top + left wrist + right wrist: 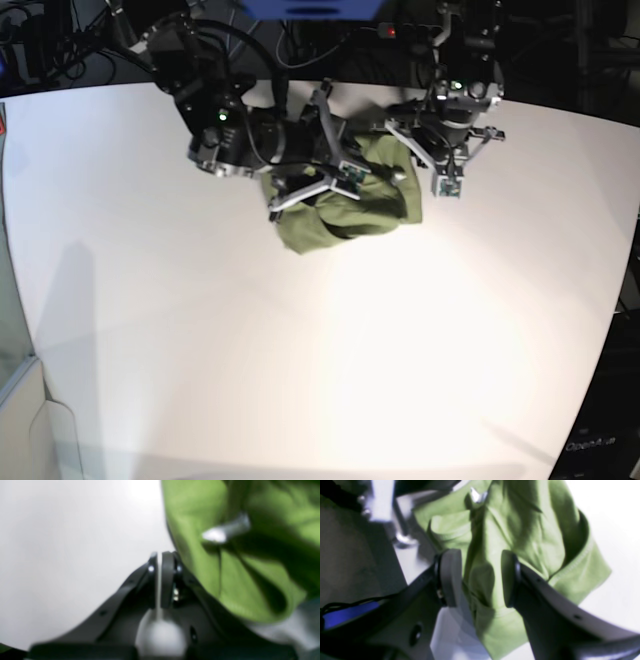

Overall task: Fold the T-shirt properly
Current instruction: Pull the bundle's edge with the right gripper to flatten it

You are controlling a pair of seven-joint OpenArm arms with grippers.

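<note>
The olive-green T-shirt [350, 205] lies crumpled in a heap at the far middle of the white table [300, 350]. My right gripper [478, 552] is open, with a bunched fold of the T-shirt [520, 530] standing between its black fingers [450, 577]; in the base view it [335, 180] sits on the heap's left side. My left gripper [159, 555] is shut with only a thin slit, nothing in it, just left of the T-shirt's edge [200, 562]; in the base view it [448, 180] hangs at the heap's right end.
Dark arm bases and cables [300, 30] crowd the table's far edge. A shiny whitish label [225, 530] shows on the cloth in the left wrist view. White tabletop [62, 555] stretches left of my left gripper.
</note>
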